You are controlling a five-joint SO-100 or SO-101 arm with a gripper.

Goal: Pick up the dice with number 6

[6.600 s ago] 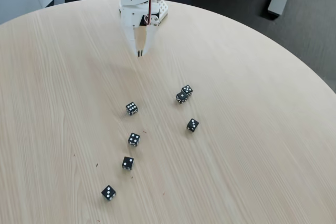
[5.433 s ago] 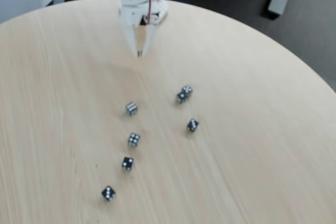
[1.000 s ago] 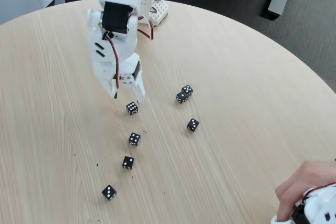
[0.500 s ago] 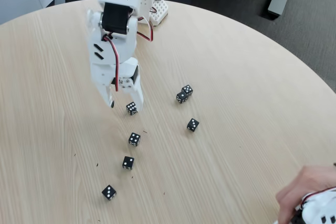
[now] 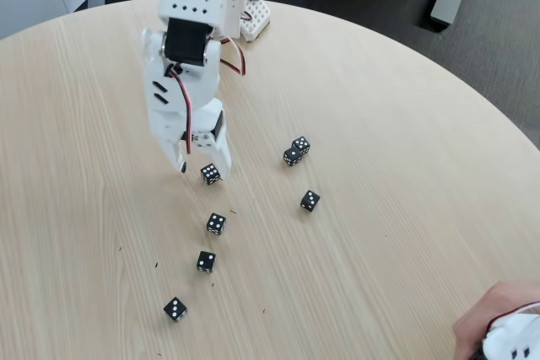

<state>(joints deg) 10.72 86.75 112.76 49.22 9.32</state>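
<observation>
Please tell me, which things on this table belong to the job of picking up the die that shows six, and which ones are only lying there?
Part of the job:
- die with six pips, between the open fingers
- end effector, lowered around it

Only lying there:
- pair of touching dice
- single die on the right
- three dice in a line toward the near edge
- a person's hand at the bottom right corner

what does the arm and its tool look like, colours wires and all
The arm is white printed plastic in blocky segments, with a black servo motor set into it. One panel has rows of small round holes, another has dark slanted slots. Red, black and white wires loop along the side. The tool is two tapered white fingers.
</observation>
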